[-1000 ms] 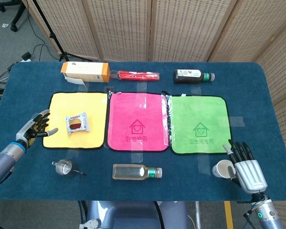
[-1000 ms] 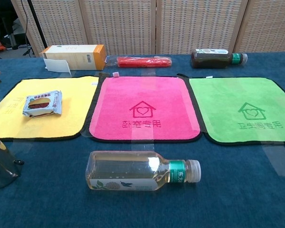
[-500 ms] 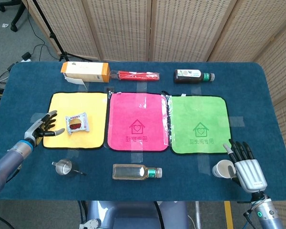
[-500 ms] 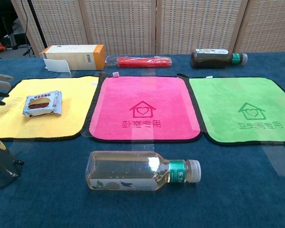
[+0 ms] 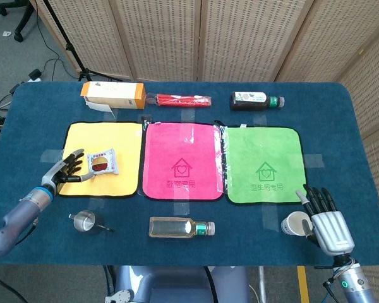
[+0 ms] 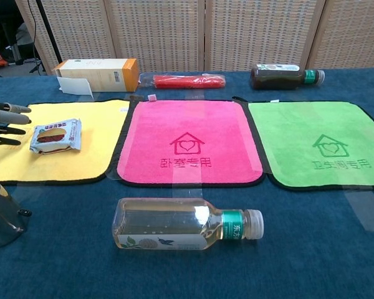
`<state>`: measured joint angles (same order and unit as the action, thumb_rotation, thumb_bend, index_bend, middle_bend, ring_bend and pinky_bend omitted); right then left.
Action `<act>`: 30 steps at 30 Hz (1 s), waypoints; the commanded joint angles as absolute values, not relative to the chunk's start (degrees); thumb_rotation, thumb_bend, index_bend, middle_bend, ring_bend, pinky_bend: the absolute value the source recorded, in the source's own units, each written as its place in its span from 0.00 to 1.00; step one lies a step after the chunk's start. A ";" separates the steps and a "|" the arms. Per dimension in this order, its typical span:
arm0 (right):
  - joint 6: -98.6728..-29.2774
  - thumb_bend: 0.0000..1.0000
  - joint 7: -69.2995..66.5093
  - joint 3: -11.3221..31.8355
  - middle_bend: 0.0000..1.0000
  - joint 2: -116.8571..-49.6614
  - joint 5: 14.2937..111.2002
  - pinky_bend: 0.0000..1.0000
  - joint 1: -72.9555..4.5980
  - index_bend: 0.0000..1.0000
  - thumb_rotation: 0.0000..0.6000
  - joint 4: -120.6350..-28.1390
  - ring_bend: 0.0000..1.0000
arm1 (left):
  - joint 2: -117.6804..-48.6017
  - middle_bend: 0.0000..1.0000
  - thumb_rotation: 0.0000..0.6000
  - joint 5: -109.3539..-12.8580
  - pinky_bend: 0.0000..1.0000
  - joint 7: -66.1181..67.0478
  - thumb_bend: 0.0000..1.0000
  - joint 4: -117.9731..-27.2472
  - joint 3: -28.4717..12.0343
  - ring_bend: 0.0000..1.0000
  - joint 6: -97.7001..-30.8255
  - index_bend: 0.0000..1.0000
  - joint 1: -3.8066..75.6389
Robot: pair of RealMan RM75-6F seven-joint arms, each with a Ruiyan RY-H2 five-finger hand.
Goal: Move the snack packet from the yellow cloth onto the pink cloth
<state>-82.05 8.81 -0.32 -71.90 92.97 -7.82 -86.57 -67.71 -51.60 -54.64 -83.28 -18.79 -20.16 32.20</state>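
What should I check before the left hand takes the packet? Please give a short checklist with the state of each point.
1. Packet lies on the yellow cloth: ok.
2. Left hand is beside the packet, fingers spread: ok.
3. Fingers already touch the packet: cannot tell; the chest view shows a small gap.
4. Pink cloth has nothing lying on it: ok.
5. Right hand stays far from the path, near the cup: ok.
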 commanded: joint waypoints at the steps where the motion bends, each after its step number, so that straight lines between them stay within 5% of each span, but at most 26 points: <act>1: -82.20 0.57 8.71 -0.32 0.00 -71.84 93.03 0.00 -7.79 0.00 1.00 -86.57 0.00 | -68.49 0.00 1.00 -51.87 0.00 -53.94 0.27 -83.48 -19.22 0.00 -19.96 0.00 31.88; 30: -82.59 0.57 9.21 -0.70 0.00 -71.95 93.59 0.00 -7.73 0.00 1.00 -86.91 0.00 | -75.15 0.00 1.00 -51.33 0.00 -46.18 0.27 -84.20 -21.45 0.00 -24.49 0.00 32.29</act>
